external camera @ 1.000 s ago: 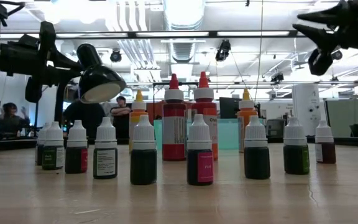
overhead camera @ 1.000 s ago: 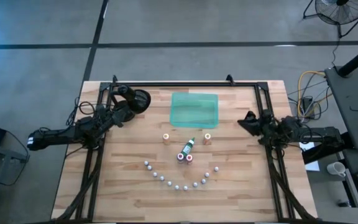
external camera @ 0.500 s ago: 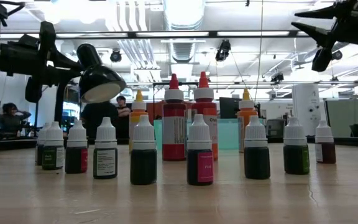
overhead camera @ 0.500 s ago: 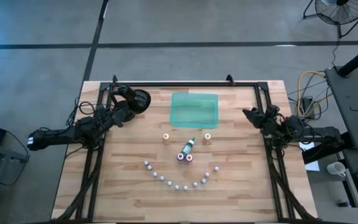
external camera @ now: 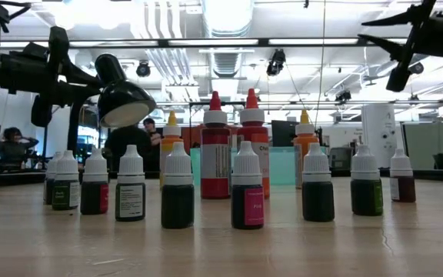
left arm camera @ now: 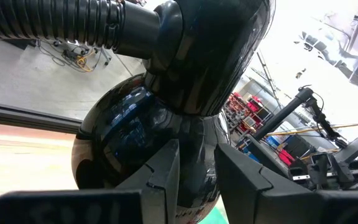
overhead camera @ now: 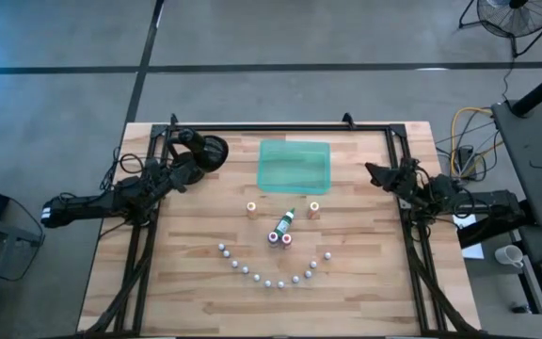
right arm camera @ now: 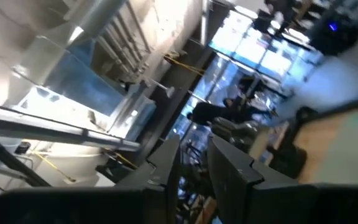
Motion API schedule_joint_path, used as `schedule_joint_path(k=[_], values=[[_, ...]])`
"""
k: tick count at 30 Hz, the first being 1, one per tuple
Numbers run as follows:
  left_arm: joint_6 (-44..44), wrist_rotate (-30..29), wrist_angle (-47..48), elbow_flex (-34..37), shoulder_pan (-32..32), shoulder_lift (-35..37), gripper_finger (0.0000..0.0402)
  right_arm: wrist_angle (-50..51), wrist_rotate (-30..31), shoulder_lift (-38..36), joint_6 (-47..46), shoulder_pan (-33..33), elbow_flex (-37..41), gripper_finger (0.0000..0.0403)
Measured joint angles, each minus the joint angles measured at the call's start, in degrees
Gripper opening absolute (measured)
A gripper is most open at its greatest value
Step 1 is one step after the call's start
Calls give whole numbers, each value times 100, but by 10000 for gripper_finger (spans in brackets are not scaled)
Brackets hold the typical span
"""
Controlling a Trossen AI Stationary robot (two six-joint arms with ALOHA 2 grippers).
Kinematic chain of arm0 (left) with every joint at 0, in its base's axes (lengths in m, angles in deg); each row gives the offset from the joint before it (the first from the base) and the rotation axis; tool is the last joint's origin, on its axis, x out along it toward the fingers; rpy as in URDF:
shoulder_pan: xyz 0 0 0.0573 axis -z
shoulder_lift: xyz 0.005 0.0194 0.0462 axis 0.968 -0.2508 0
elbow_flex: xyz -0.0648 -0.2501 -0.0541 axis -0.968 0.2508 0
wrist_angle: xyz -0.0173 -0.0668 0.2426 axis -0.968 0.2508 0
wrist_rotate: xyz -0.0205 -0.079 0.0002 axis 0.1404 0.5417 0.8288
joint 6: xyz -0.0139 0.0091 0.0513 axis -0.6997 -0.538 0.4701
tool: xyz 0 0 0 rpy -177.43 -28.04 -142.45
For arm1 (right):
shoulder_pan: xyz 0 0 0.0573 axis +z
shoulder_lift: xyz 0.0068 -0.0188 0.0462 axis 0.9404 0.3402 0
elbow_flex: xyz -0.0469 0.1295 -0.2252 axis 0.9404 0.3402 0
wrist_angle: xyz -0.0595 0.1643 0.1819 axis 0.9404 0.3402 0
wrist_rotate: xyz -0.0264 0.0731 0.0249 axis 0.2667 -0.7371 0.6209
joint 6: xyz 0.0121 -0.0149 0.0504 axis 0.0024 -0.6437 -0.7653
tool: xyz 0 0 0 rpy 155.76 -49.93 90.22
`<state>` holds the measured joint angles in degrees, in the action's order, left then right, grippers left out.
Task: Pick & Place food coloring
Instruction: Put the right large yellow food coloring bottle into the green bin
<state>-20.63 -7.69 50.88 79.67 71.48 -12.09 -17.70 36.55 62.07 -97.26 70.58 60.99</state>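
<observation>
The food coloring bottles (overhead camera: 276,247) stand on their bases in the middle of the wooden table. Two orange ones (overhead camera: 251,208) are at the back, a red and a pink one (overhead camera: 280,238) in front of them. A curved row of several small white-capped ones (external camera: 178,188) runs along the near side. A green bottle (overhead camera: 287,220) lies on its side. My left gripper (overhead camera: 196,162) hangs level at the far left, fingers a narrow gap apart, holding nothing. My right gripper (overhead camera: 372,171) hangs above the table's right side, also narrowly open and holding nothing.
A flat translucent green tray (overhead camera: 294,165) lies behind the bottles. A black dome lamp (left arm camera: 142,143) fills the space right in front of my left gripper. Black frame rails (overhead camera: 280,129) run along the far, left and right sides. People sit in the room beyond.
My right gripper has rolled about its own axis and tipped its fingers upward, shifting slightly toward the far side at the table's right side. The bottles and the tray have kept their places.
</observation>
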Motion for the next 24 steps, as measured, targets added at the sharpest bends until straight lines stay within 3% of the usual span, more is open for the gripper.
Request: schedule_joint_path(k=[7, 12, 15, 21, 24], values=[[0, 0, -1, 0, 1, 1, 78, 52, -169, 741, -551, 2, 0, 150], [0, 0, -1, 0, 1, 0, 78, 504, -700, 1214, 246, 4, -427, 183], [0, 0, -1, -2, 1, 0, 78, 1448, -901, 1523, 1097, 4, -1085, 175], [0, -1, -1, -2, 1, 0, 78, 4691, -909, 2312, 2148, 2, -2715, 148], [0, -1, -1, 0, 1, 1, 78, 5842, -943, 2796, 2538, 0, -3287, 149]])
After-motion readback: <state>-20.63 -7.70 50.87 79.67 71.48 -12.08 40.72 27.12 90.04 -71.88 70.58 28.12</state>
